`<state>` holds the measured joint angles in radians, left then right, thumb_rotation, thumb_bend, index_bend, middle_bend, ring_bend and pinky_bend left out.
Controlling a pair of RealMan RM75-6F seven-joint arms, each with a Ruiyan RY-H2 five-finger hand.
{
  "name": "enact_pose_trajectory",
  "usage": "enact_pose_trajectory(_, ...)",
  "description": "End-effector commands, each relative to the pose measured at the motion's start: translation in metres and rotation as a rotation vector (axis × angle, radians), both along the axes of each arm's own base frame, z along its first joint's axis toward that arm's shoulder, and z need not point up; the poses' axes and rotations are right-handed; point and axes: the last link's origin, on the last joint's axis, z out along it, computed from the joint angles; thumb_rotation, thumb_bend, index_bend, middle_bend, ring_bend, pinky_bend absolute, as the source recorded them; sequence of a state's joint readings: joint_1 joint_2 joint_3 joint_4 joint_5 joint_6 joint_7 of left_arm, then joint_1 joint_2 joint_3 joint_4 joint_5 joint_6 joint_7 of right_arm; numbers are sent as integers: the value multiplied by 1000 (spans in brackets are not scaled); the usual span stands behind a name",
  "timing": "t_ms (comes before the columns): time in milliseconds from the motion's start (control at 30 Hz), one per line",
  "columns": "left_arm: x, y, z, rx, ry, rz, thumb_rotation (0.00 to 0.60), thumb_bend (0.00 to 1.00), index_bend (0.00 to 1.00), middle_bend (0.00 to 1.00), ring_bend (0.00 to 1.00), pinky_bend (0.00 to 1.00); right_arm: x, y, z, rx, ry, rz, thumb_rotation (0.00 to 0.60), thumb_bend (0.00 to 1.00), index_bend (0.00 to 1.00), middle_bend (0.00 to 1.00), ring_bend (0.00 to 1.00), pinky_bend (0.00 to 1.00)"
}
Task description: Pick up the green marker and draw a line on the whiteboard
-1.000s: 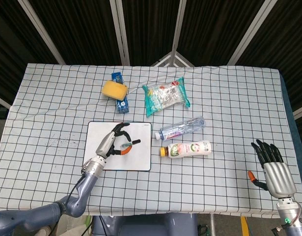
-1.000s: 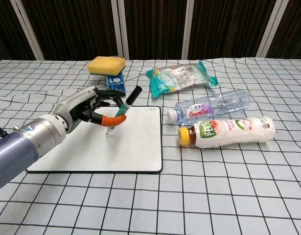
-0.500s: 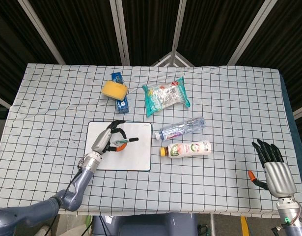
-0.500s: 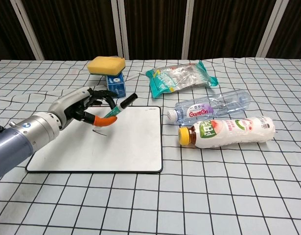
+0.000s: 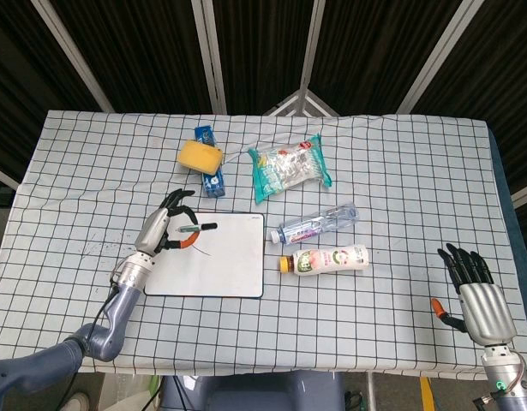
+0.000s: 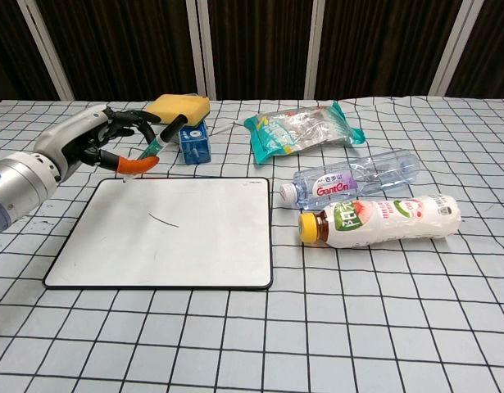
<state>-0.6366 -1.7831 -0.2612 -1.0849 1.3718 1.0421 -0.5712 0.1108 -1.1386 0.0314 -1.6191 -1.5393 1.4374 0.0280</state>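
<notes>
One short dark stroke [image 6: 163, 219] sits on the whiteboard [image 6: 211, 246], so by my reading the drawing step is done or nearly so, which would explain why the left hand [image 6: 92, 143] is off the board's far left corner and raised rather than over its middle. Its fingers [image 6: 129, 166] grip the green marker [image 6: 160, 144] near the tip end, the pen tilted steeply with its dark cap end up and pointing toward the blue box [image 6: 194, 144] just beyond the whiteboard's far edge; the tip looks lifted clear of the surface, though the chest view leaves that uncertain. A yellow sponge [image 6: 179, 107] rests on top of that box. To the right of the whiteboard lie a clear water bottle [image 6: 350, 179] and a white drink bottle [image 6: 374, 221], both on their sides and near each other; a plastic snack bag [image 6: 305, 127] lies further back on the checked table [image 6: 358, 327]. The right hand [image 5: 477, 295] shows only in the head view, well apart from the whiteboard at the table's near right edge, fingers spread and holding nothing. Bottle labels are too small to read fully, and the marker's tip is partly masked by the thumb.
</notes>
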Motion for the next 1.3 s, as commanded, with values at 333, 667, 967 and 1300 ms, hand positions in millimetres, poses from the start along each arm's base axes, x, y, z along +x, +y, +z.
enact_pose_trajectory(333, 29, -35, -31, -135, -57, -4, 600, 527, 656, 115, 0, 52, -1, -1, 1, -4, 0, -6, 600, 351, 0, 0, 0, 0)
enact_pose_trajectory(667, 46, -40, -49, -152, -54, -17, 600, 527, 656, 115, 0, 52, -1, -1, 0, 1, -2, -4, 600, 350, 0, 0, 0, 0)
enact_pose_trajectory(967, 51, -38, -60, -169, -41, -11, 600, 526, 655, 115, 0, 52, -1, -1, 0, 4, -5, -6, 600, 350, 0, 0, 0, 0)
enact_pose_trajectory(1300, 44, -41, -61, -170, -12, -12, 600, 526, 656, 115, 0, 52, -1, -1, 1, 4, -5, -7, 600, 351, 0, 0, 0, 0)
